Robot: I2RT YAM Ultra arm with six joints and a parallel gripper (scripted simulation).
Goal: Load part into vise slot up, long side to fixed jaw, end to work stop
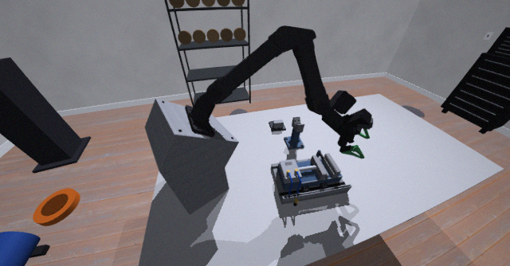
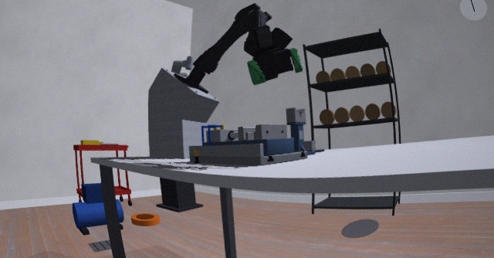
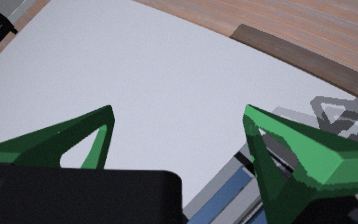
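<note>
The part (image 1: 278,124) (image 2: 309,146) is a small grey block on the dark infeed plate at the back of the table, beyond the V-block post. Its slot is too small to make out. The vise (image 1: 308,175) (image 2: 278,146) stands open in front, with no part seen between its jaws. Its fixed jaw (image 1: 332,165) (image 2: 271,131) is on the side away from the air cylinder (image 1: 291,170). The work stop cannot be told clearly. My gripper (image 1: 366,146) (image 2: 279,76) (image 3: 178,112) is wide open and empty, high above the table, beyond the fixed-jaw side of the vise.
The grey V-block (image 1: 297,122) (image 2: 296,116) stands on a blue post (image 1: 295,138) between the vise and the infeed plate. Blue air hoses (image 1: 290,184) rise at the cylinder end. The robot's grey pedestal (image 1: 195,162) is left of the vise.
</note>
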